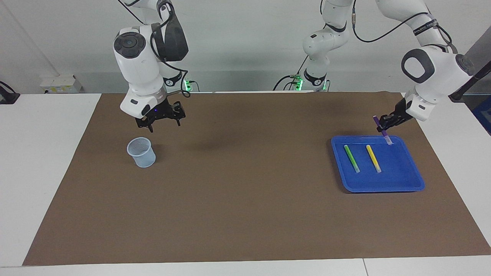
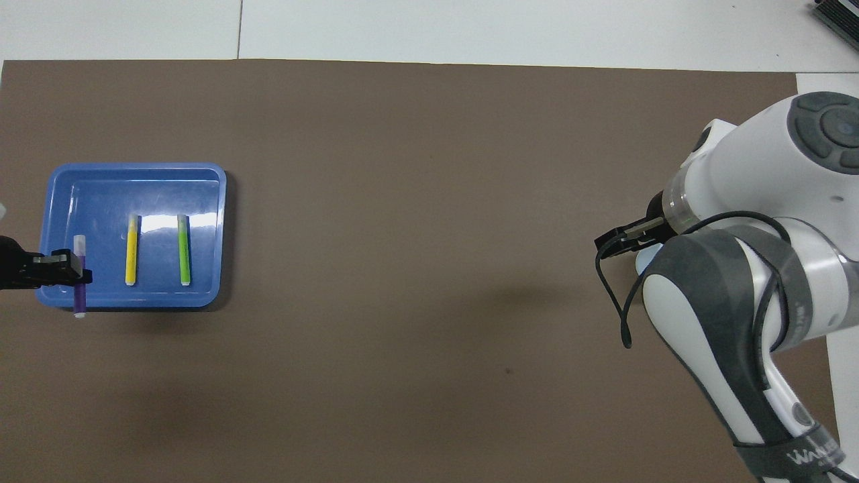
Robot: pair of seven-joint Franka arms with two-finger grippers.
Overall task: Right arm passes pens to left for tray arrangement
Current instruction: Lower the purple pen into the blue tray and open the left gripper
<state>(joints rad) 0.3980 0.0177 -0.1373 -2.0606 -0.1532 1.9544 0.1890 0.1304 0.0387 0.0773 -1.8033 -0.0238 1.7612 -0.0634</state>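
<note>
The blue tray (image 1: 399,170) lies toward the left arm's end of the table. The green pen (image 1: 351,158) and the yellow pen (image 1: 373,158) lie in it side by side, apart. My left gripper (image 1: 383,124) is shut on the purple pen (image 1: 386,136) and holds it about level, well above the tray's edge nearest the robots, whitish tip over the tray. The overhead view shows the tray (image 2: 134,168), the green pen (image 2: 183,249), the yellow pen (image 2: 131,249), the purple pen (image 2: 80,295) and the left gripper (image 2: 74,272). My right gripper (image 1: 163,122) is open and empty above the mesh cup.
A small pale-blue mesh cup (image 1: 141,152) stands on the brown mat (image 1: 245,191) toward the right arm's end. In the overhead view the right arm (image 2: 738,268) covers most of it. White table borders the mat.
</note>
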